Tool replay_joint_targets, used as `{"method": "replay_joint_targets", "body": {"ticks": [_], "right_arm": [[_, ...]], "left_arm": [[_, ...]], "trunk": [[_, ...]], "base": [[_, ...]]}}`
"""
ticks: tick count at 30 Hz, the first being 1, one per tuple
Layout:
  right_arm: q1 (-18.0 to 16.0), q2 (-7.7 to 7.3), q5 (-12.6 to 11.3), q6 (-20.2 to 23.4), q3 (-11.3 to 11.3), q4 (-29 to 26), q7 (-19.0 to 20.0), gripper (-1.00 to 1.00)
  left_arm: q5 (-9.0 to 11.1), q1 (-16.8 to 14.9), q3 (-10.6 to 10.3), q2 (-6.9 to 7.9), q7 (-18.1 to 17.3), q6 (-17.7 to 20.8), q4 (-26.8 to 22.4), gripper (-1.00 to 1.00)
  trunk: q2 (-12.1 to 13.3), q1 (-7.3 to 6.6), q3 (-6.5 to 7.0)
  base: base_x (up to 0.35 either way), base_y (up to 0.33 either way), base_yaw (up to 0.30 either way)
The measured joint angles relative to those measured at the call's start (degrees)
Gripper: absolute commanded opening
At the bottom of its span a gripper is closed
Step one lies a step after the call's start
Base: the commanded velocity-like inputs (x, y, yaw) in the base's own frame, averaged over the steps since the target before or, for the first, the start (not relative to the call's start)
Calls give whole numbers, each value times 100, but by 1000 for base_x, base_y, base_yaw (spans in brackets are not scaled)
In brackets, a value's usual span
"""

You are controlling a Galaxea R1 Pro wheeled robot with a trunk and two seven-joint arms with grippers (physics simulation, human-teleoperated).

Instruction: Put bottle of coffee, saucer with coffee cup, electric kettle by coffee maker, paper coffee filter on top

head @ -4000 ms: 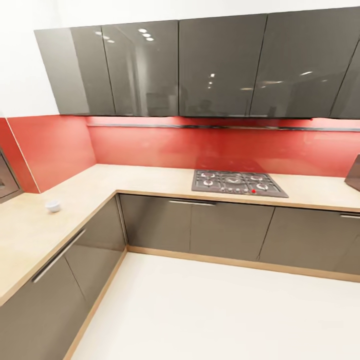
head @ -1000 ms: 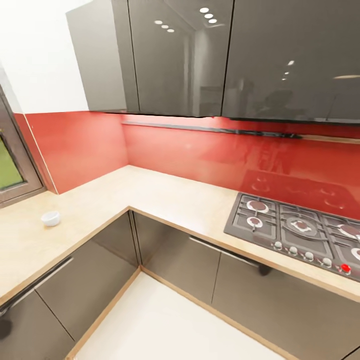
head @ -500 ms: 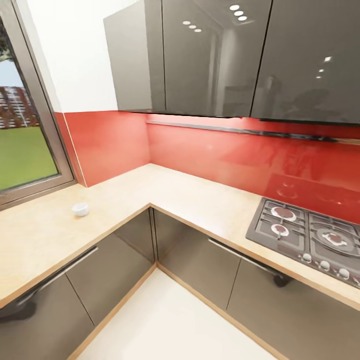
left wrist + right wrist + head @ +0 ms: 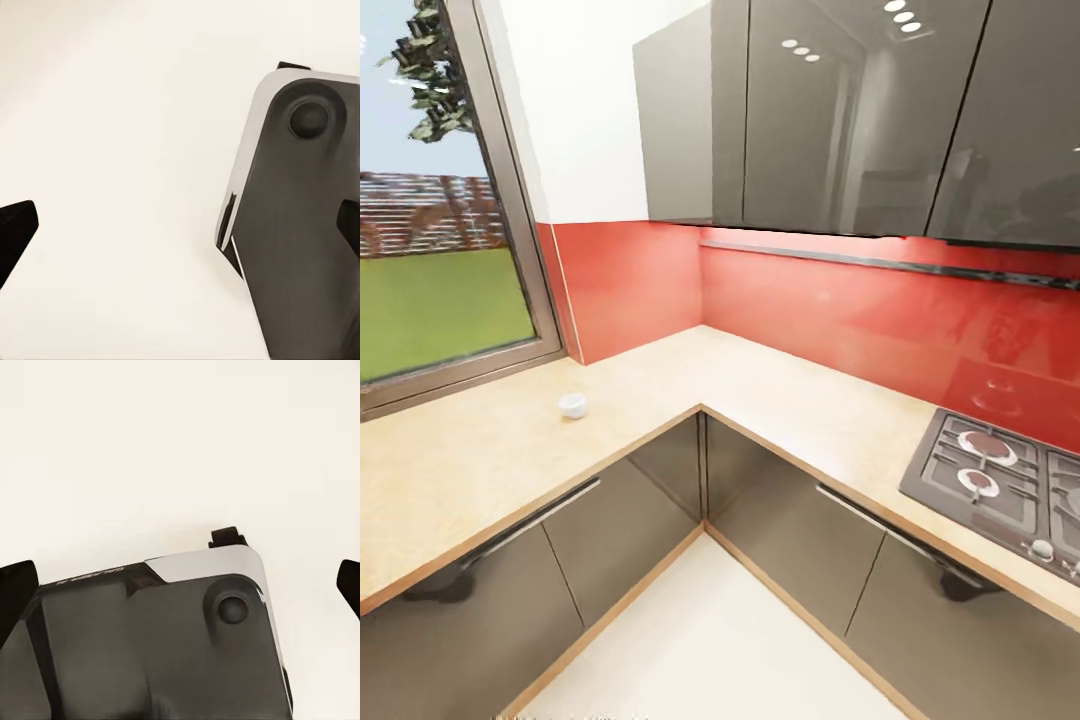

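Observation:
A small white cup (image 4: 572, 405) stands upright on the beige countertop (image 4: 480, 460), on its left run just below the window. In the left wrist view my left gripper (image 4: 182, 229) is open, its dark fingertips (image 4: 15, 232) far apart, with nothing between them but pale floor and a grey part of my base (image 4: 300, 225). My right gripper (image 4: 182, 585) is open too in the right wrist view, its fingertips (image 4: 15, 585) wide apart over the floor and my base (image 4: 150, 645).
The L-shaped counter turns an inner corner at the red backsplash (image 4: 840, 310). A gas hob (image 4: 1000, 480) is set into the right run. Glossy grey wall cabinets (image 4: 840, 120) hang above and grey base cabinets (image 4: 610, 530) below. A window (image 4: 440, 260) is at left, white floor (image 4: 710, 640) in front.
The head camera has swung left: the window has come into view and the hob has slid to the right edge. The cup keeps its place on the counter.

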Motion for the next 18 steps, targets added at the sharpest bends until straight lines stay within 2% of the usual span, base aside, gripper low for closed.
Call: {"method": "replay_joint_targets", "body": {"ticks": [18], "right_arm": [[0,0,0,0,0,3,-5,100]], "left_arm": [[0,-1,-6,0,0,0,1,100]], "trunk": [[0,0,0]], "base": [[0,0,280]]}}
